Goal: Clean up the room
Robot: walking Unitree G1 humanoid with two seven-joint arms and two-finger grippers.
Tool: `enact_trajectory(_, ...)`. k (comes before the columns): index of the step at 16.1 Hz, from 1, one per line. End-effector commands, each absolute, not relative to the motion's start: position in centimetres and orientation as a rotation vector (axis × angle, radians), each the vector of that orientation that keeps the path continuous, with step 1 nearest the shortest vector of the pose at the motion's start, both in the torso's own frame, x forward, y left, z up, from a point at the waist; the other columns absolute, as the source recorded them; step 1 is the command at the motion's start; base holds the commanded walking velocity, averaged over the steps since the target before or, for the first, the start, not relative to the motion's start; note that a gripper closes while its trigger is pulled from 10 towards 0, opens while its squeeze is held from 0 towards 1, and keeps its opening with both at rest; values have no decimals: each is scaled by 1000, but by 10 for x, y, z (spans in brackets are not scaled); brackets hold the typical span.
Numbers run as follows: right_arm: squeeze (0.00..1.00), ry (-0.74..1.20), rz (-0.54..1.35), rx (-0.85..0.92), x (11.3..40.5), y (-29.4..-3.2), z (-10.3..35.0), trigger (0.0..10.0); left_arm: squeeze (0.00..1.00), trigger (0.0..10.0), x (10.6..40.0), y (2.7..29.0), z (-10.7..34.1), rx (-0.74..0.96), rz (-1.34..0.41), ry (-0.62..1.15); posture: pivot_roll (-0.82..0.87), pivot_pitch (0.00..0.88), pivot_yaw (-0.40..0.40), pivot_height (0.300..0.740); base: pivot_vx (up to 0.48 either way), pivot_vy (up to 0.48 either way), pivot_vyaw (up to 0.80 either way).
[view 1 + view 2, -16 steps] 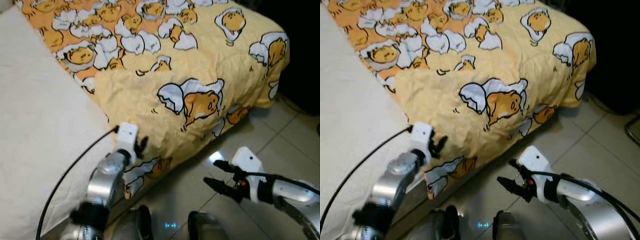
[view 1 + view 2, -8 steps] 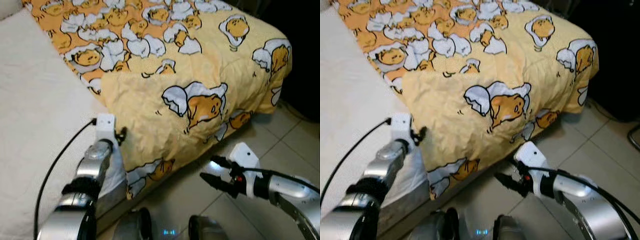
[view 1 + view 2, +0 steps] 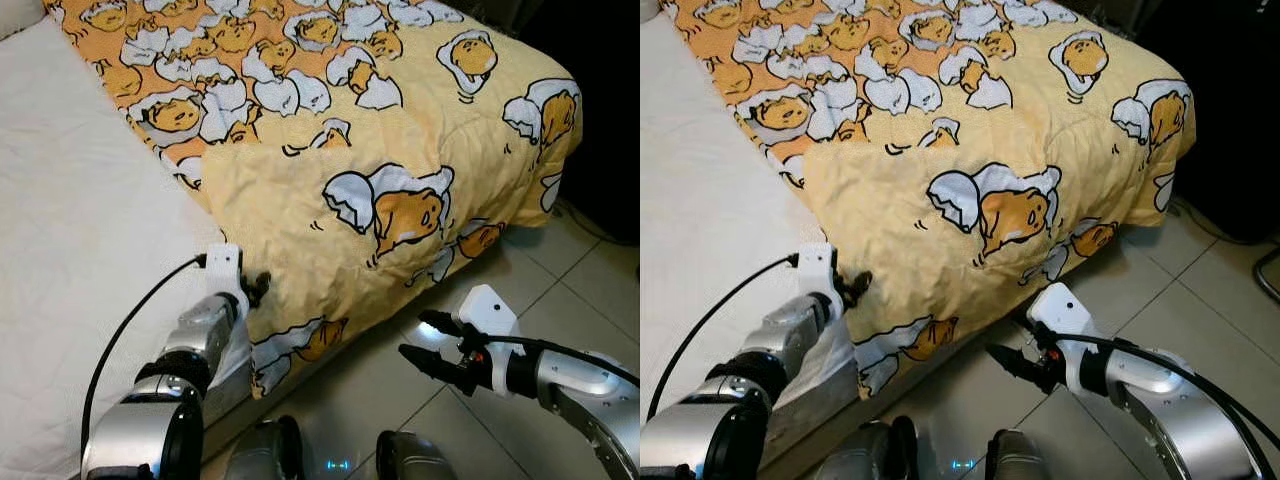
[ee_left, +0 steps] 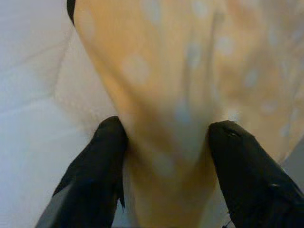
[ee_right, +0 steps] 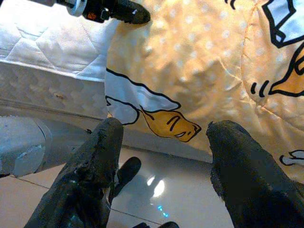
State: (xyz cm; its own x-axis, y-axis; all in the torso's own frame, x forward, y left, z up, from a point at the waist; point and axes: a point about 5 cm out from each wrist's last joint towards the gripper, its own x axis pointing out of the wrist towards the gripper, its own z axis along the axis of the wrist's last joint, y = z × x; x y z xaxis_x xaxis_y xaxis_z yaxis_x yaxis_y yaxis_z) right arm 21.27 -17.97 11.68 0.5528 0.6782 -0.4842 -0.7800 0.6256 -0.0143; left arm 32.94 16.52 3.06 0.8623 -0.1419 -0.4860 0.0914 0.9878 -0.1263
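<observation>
Reaching L gripper (image 3: 258, 288) spread around blanket (image 3: 400, 150) edge, R gripper (image 3: 420, 340) low

Quilt (image 3: 380, 150): soft printed cloth, stitched, showing wrinkles. Mattress (image 3: 70, 280): white quilted fabric, lying matt. Floor tiles (image 3: 560, 290): glossy, reflecting light. Gripper fingers (image 5: 95, 175): looking like matt, grainy rubber.
</observation>
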Motion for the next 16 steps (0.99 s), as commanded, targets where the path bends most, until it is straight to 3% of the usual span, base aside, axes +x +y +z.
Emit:
enact_trajectory(1, 0, 466, 884, -239, 212, -180, 117, 10000, 0, 0, 327, 169, 28, -78, -121, 531, -179, 165, 72, 740, 0, 0, 0)
enact_trajectory(16, 0, 459, 889, -235, 214, -178, 117, 10000, 0, 0, 326, 164, 26, -90, -179, 519, -176, 162, 74, 740, 0, 0, 0)
